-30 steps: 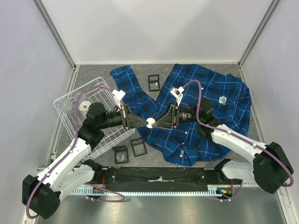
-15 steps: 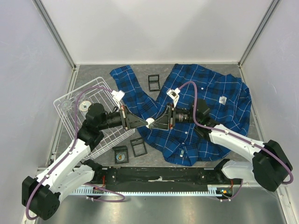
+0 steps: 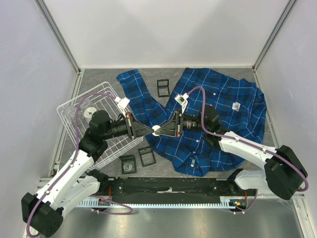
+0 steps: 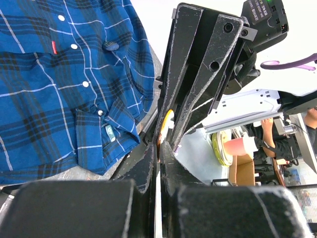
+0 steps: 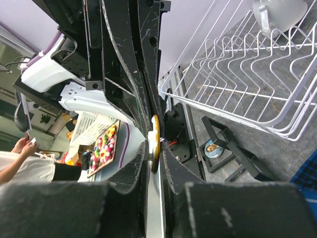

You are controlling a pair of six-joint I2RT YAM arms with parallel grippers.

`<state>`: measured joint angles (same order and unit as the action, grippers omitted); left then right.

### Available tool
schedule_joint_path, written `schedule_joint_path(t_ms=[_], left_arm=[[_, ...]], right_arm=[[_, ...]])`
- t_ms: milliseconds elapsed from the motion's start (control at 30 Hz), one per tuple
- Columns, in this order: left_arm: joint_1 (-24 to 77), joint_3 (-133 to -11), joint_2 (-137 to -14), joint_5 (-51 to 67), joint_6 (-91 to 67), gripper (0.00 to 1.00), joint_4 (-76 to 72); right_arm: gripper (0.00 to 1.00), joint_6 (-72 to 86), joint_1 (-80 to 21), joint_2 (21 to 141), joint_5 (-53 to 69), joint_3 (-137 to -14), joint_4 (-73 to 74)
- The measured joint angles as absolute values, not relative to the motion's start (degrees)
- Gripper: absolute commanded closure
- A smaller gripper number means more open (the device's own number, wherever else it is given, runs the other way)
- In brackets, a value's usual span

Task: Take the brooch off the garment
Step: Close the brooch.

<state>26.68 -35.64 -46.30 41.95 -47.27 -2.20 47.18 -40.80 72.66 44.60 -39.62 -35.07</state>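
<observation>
Both level, tip-to-tip — left tool (image 3: 150, 130), right tool (image 3: 162, 131) at brooch (image 3: 156, 130).

- The left tool (image 3: 151, 130) and the right tool (image 3: 162, 131) meet tip to tip at the brooch (image 3: 157, 130). Their arms bar the middle of the table (image 3: 98, 78) from side to side.
- A tilted wire rack (image 3: 81, 94) fills the left side, beneath the left arm.
- The garment (image 3: 225, 101) covers the right half, and its sleeve (image 3: 136, 89) reaches the back.
- One black frame (image 3: 163, 88) sits in the gap between the sleeve and the shirt body. Two more (image 3: 146, 156) lie near the front.
- Bare table shows in the back left corner.
- Walls (image 3: 163, 34) close off the back and both sides.
</observation>
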Motion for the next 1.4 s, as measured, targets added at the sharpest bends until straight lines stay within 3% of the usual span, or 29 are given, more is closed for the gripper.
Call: schedule_joint_path(t_ms=[967, 1267, 1400], left_arm=[[26.1, -36.1, -45.4, 42.1, -42.0, 0.98, 0.4], [25.9, -36.1, -45.4, 42.2, -40.3, 0.98, 0.8], [25.9, -36.1, -45.3, 42.1, -39.5, 0.98, 1.2]], right_arm=[[0.81, 49.8, -41.3, 75.9, 45.1, -39.7, -38.6], [0.91, 50.7, -41.3, 76.8, 45.1, -39.7, -39.1], [1.0, 51.3, -41.3, 77.1, 44.8, -39.7, -38.9]])
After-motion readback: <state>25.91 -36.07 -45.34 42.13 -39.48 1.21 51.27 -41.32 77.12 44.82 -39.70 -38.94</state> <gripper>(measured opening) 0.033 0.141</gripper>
